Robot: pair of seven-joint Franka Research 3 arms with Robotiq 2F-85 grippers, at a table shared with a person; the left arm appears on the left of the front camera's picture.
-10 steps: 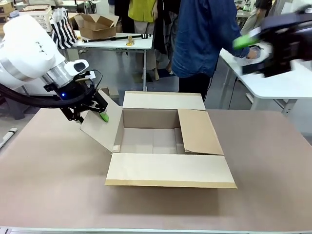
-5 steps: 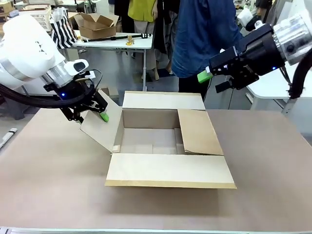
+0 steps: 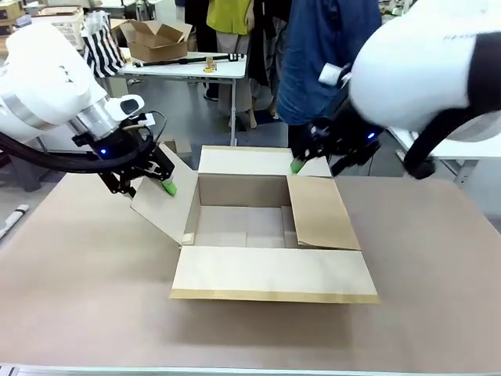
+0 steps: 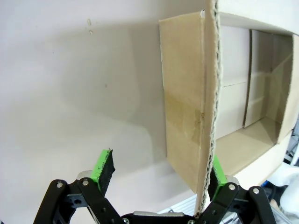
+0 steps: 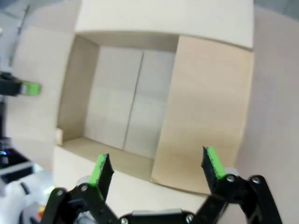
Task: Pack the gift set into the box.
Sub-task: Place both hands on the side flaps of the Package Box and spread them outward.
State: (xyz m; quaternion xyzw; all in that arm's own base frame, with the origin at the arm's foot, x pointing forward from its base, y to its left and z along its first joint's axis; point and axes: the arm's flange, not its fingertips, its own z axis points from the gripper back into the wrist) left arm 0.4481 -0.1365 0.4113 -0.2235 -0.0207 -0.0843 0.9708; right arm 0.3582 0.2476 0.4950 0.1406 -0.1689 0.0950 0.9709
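Right gripper (image 3: 300, 164) has swung in over the box (image 3: 270, 272) far edge, jaws wide apart, empty; left gripper (image 3: 163, 183) jaws spread, straddling left flap (image 3: 160, 210).

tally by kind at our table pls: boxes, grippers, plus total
box: 1
grippers: 2, the left gripper and the right gripper, jaws open on both
total: 3

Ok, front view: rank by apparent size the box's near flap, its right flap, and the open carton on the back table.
1. near flap, clearly largest.
2. right flap.
3. open carton, smallest as seen; it sits much farther from the camera, so its true size is unsure.
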